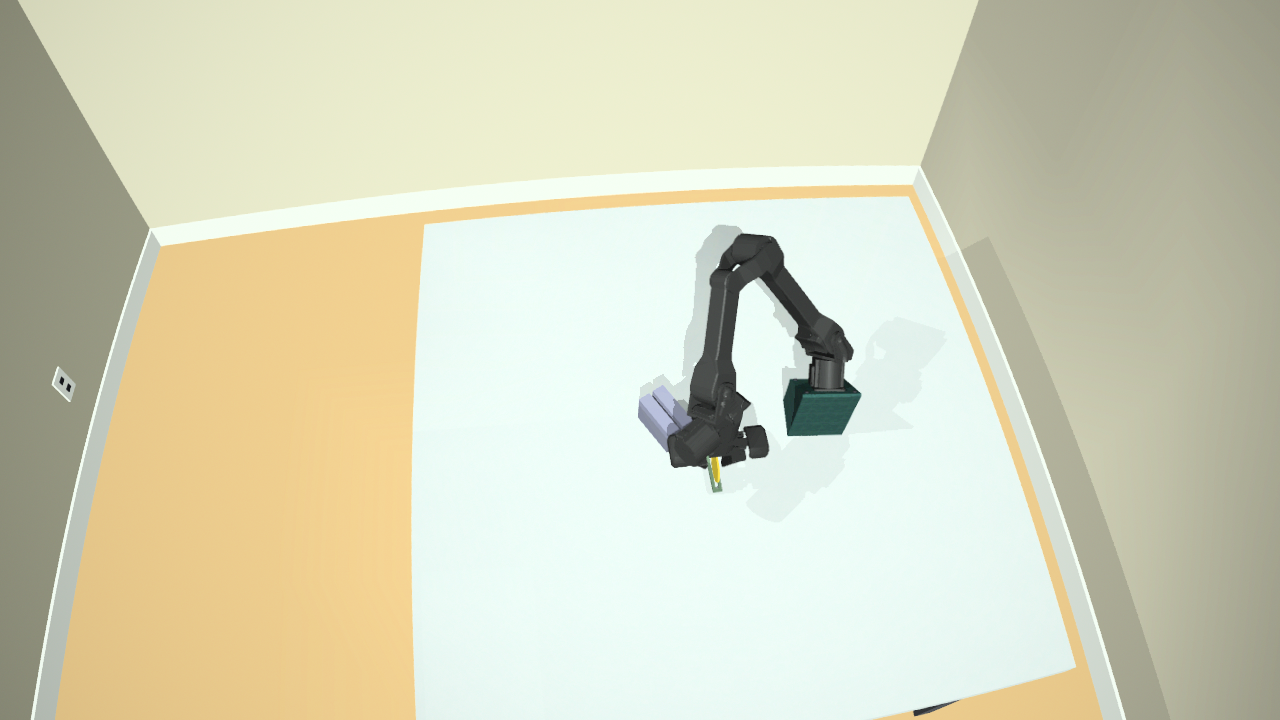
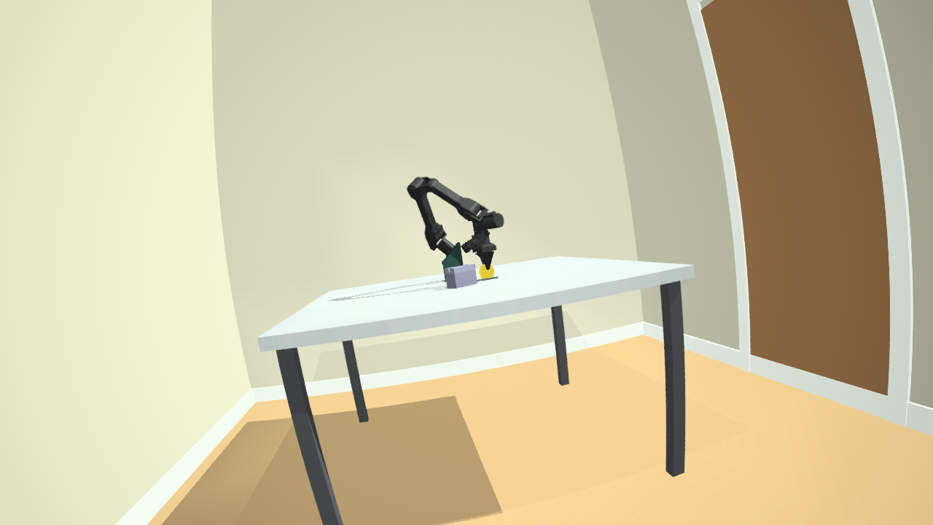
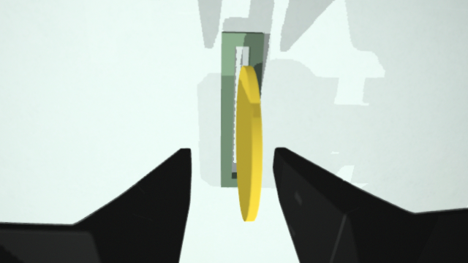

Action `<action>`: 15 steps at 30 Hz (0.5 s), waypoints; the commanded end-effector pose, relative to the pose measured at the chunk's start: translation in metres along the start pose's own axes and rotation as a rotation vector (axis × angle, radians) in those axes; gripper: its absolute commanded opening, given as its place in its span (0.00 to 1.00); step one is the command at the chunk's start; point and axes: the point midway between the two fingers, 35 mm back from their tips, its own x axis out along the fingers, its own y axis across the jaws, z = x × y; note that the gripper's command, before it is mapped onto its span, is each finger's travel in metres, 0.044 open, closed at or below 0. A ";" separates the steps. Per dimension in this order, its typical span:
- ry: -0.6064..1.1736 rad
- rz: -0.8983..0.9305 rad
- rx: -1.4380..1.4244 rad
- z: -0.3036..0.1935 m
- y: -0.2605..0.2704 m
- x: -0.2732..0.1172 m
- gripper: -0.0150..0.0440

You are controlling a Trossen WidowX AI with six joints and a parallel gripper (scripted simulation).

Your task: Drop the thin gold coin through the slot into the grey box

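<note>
Box: left, no coin delivered yet. Coin: right of it, upright in holder, between the open fingers of the pincer. Grip, lift, slot drop all remain.

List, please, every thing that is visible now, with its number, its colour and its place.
coin: one, gold, upright in holder
holder: one, green, on table
box: one, grey, beside holder
table: one, white top, dark legs, on floor
floor: one, orange-tan, below
door: one, brown, in wall
wall outlet: one, white, wall
base block: one, dark green, under arm
arm: one, black, on base block
pincer: one, black, open around coin
</note>
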 end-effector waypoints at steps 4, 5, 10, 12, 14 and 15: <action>-0.012 -0.009 -0.010 0.001 -0.004 0.015 0.53; -0.012 -0.009 -0.010 0.001 -0.004 0.016 0.53; -0.013 -0.009 -0.010 0.002 -0.005 0.024 0.53; -0.014 -0.009 -0.010 0.002 -0.005 0.027 0.53; -0.014 -0.009 -0.010 0.002 -0.005 0.030 0.53; -0.014 -0.009 -0.010 0.002 -0.006 0.031 0.53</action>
